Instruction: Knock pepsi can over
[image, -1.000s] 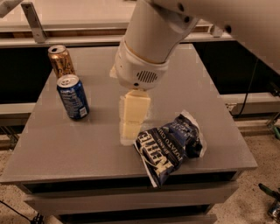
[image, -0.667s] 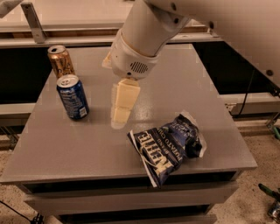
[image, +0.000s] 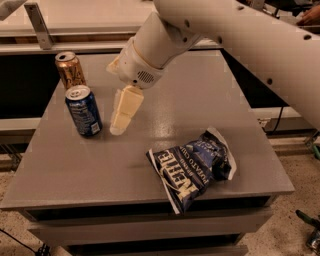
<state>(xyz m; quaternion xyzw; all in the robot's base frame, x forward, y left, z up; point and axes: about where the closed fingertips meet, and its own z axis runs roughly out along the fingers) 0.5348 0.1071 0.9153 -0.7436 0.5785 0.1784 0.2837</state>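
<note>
The pepsi can (image: 83, 111), dark blue with a silver top, stands upright near the left edge of the grey table (image: 200, 95). My gripper (image: 120, 125) hangs from the white arm (image: 200, 30) just to the right of the can, a small gap away and not touching it. Its cream fingers (image: 125, 107) are wide open, point down and to the left, and hold nothing.
A gold can (image: 70, 70) stands upright just behind the pepsi can. A dark-blue chip bag (image: 192, 167) lies near the table's front right edge. A drawer front runs below the tabletop. A white counter is behind the table.
My gripper has moved left across the table, from beside the chip bag to just right of the pepsi can. The cans and the bag have not moved.
</note>
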